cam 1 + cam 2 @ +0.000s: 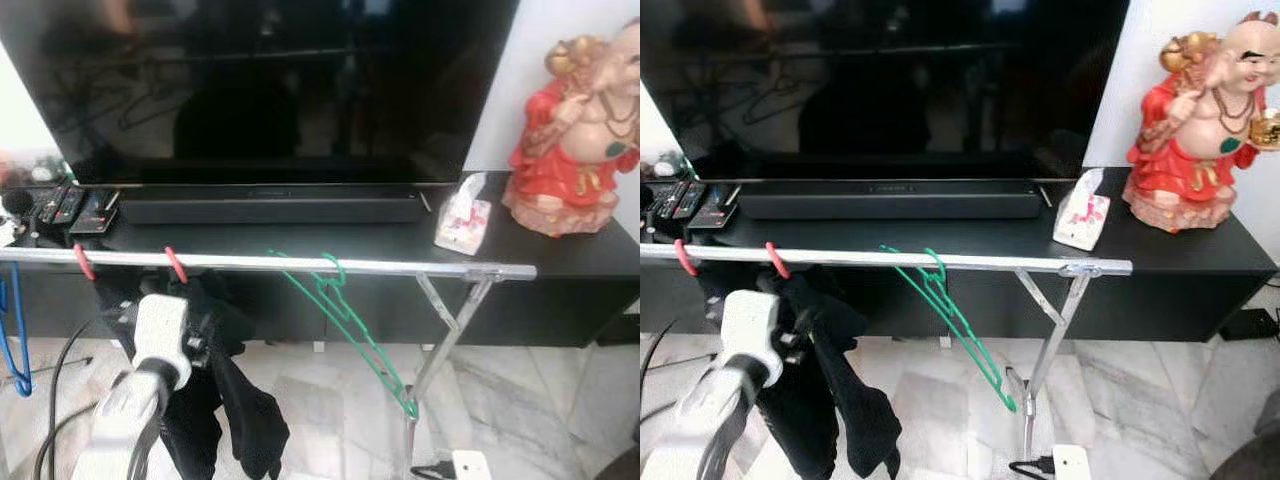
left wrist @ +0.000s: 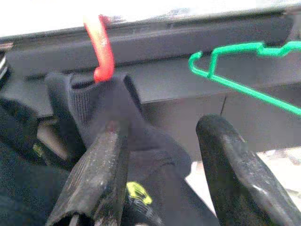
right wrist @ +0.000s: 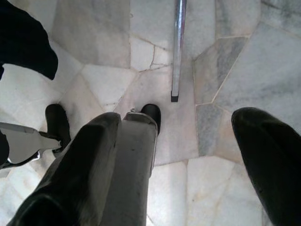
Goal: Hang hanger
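Left wrist view: the left gripper [image 2: 162, 155], fingers apart, could bump the dark cloth [image 2: 108, 122] and knock the red hanger [image 2: 100, 47] off the rail [image 1: 300, 264]; right gripper [image 3: 176, 165] hangs, fingers apart.

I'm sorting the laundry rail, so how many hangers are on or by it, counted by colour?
Red hangers: 2, one and another, hooked on the rail
Green hanger: 1, hooked on the rail
Blue hanger: 1, at the left end
Total: 4
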Controlling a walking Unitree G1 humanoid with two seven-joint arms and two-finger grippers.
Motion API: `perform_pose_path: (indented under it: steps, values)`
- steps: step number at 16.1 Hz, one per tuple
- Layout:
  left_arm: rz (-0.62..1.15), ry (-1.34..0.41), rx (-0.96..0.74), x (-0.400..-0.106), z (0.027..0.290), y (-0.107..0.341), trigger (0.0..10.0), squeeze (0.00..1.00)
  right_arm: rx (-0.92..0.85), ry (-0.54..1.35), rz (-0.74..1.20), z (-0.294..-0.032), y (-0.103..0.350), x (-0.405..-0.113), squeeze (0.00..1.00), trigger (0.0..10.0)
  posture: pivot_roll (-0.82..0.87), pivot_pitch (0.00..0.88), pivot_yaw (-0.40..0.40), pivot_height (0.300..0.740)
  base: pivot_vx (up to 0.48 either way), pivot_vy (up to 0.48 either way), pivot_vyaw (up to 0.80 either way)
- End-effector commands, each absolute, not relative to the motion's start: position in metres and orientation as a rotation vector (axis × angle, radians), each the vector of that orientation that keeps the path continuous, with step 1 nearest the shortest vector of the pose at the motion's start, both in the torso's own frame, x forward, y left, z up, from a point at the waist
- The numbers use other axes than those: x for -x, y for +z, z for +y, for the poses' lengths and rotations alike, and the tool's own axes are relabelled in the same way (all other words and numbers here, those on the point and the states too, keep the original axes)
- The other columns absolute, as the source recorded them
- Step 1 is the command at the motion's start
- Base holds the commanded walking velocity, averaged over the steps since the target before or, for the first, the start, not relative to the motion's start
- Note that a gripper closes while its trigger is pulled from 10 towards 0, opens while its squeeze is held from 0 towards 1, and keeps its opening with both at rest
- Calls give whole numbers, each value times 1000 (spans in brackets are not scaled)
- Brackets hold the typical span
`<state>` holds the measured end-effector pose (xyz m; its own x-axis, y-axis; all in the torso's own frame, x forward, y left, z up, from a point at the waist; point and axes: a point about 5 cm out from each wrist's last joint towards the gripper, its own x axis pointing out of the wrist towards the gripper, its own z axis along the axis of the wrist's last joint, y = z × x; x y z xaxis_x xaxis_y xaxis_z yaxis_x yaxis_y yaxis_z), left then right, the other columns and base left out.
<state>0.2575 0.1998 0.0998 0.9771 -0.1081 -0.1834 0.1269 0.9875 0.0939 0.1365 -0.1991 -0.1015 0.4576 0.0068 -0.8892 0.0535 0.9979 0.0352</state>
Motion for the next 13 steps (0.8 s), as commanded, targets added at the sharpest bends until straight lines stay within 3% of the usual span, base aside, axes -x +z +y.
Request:
perform_pose_path:
  steps: [1, 2, 3, 4, 8, 9, 10, 13]
  values:
    - [256, -61, -84, -261, 205, 95, 10000, 0, -74, -32, 1093, -198, -102, -135, 0, 10000, -45, 0, 4, 740, 0, 0, 0]
    - [267, -59, -57, -264, 201, 96, 10000, 0, -76, -29, 1095, -194, -103, -135, 0, 10000, -45, 0, 4, 740, 0, 0, 0]
    - [285, -74, -38, -265, 197, 98, 10000, 275, -79, -23, 1098, -188, -104, -135, 0, 10000, -51, 0, 3, 740, 0, 0, 0]
    - [331, -87, -33, -267, 192, 99, 10000, 1000, -85, -10, 1099, -175, -105, -137, 0, 10000, -51, 0, 3, 740, 0, 0, 0]
    - [442, -36, 0, -272, 191, 96, 10000, 1000, -102, 27, 1088, -140, -103, -146, 0, 10000, -49, 0, 1, 740, 0, 0, 0]
    - [448, -37, 0, -273, 190, 95, 10000, 133, -104, 32, 1087, -136, -103, -147, 0, 10000, -49, 0, 1, 740, 0, 0, 0]
    - [454, -35, 1, -275, 190, 95, 10000, 0, -105, 35, 1085, -132, -102, -148, 0, 10000, -50, 0, 0, 740, 0, 0, 0]
    - [452, 8, -23, -290, 188, 95, 10000, 0, -111, 47, 1064, -118, -96, -163, 0, 10000, -55, 0, -3, 740, 0, 0, 0]
